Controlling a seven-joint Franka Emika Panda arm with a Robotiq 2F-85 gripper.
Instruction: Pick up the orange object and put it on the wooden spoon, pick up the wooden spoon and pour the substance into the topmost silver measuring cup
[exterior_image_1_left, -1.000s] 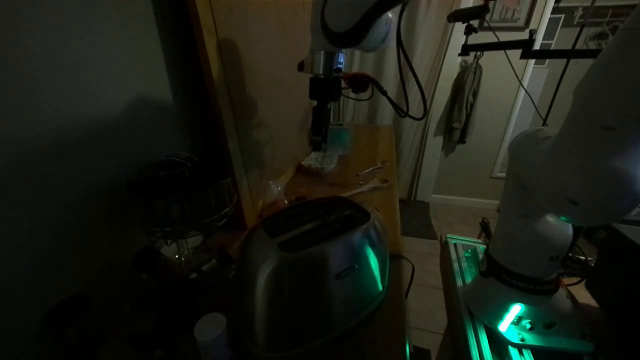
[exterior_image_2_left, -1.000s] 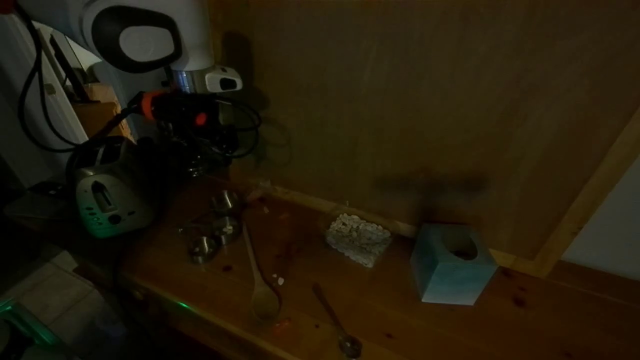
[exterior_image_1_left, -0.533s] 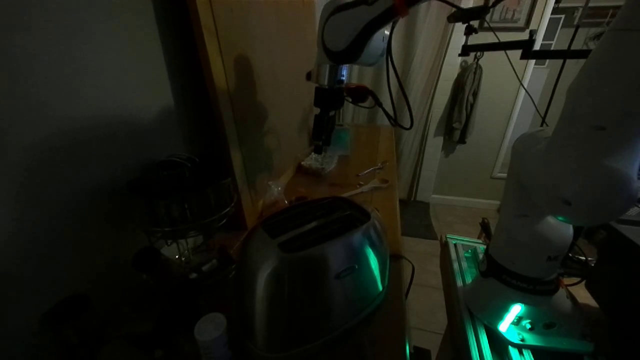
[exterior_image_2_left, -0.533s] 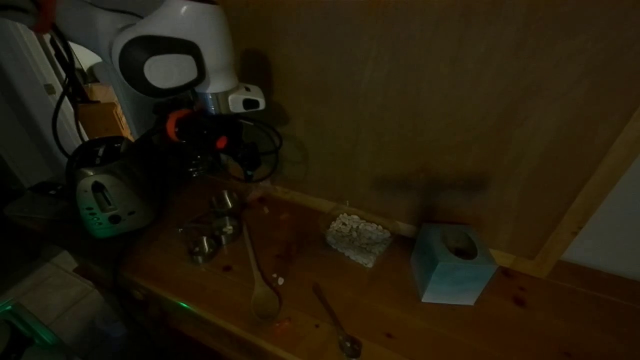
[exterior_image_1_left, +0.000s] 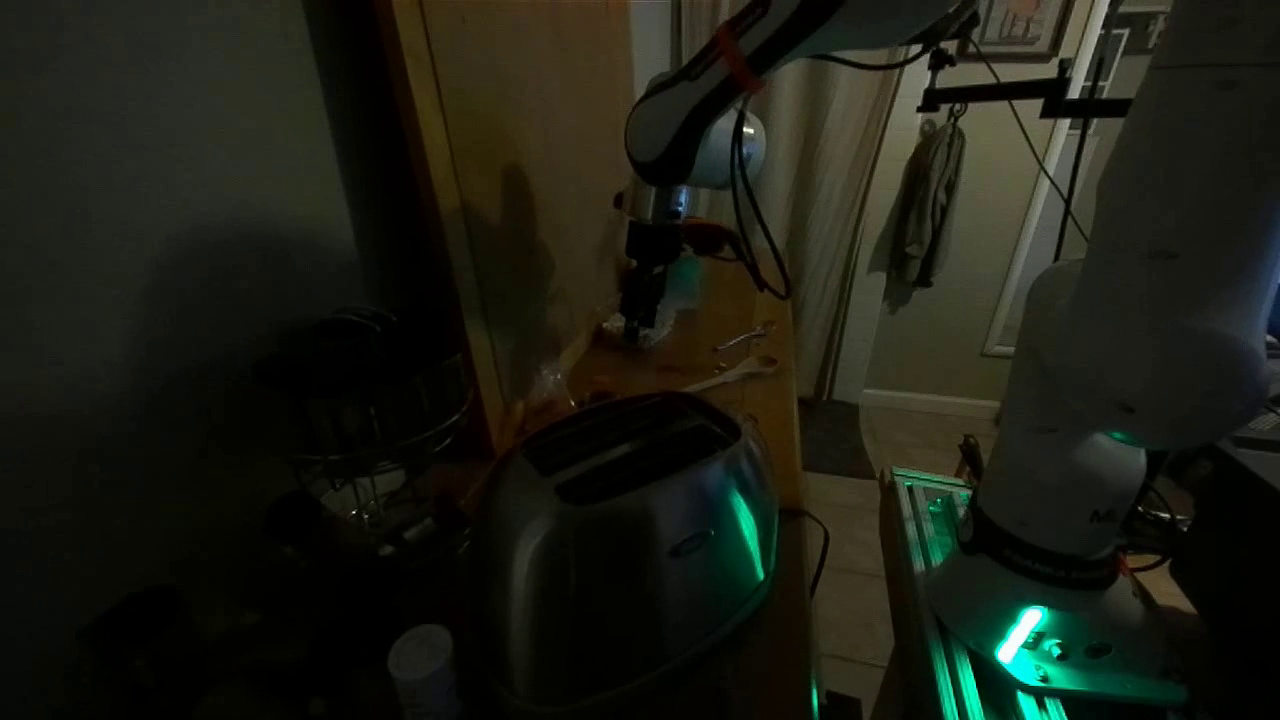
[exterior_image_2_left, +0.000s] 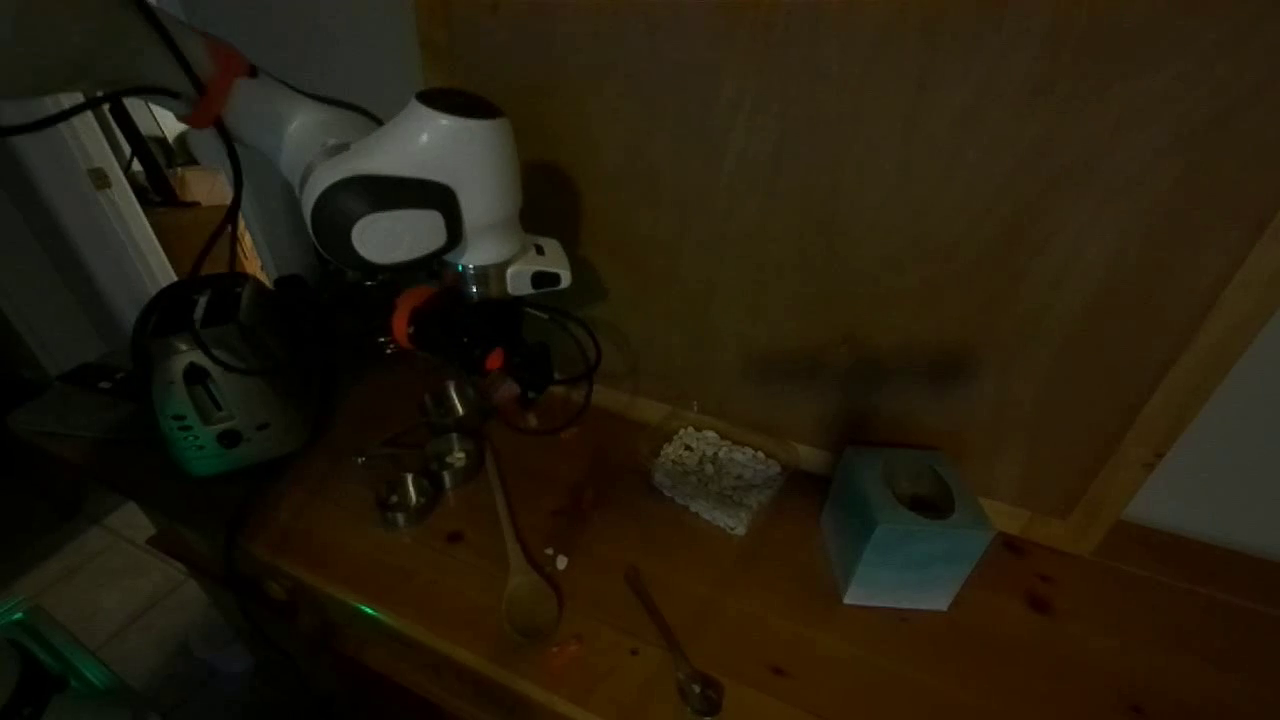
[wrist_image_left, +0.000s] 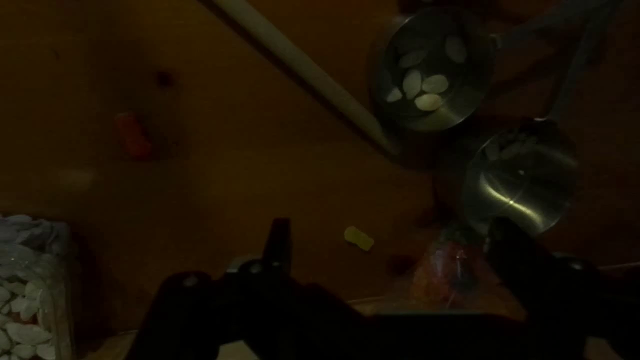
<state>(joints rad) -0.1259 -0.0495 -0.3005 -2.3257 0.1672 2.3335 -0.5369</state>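
1. Currently, your tool (wrist_image_left: 391, 232) stands spread and empty across the lower part of the wrist view.
2. Your likely target, a small orange-red piece (wrist_image_left: 133, 136), lies on the tabletop (wrist_image_left: 225, 175) at left of that frame; a second orange piece (exterior_image_2_left: 566, 648) lies near the wooden spoon (exterior_image_2_left: 526, 595), lower centre of an exterior view, so which is meant is uncertain.
3. Expect either to be light, perhaps soft; pinch gently across the narrow middle.
4. Expect the spoon to be stiff; hold its round handle squarely, as it may roll.
5. Watch the shiny bag (wrist_image_left: 442, 280) at the wrist view's lower right; it could snag the tool.
6. The topmost silver measuring cup (exterior_image_2_left: 453, 403), left of centre in an exterior view, stands just beside another cup (exterior_image_2_left: 453, 478).
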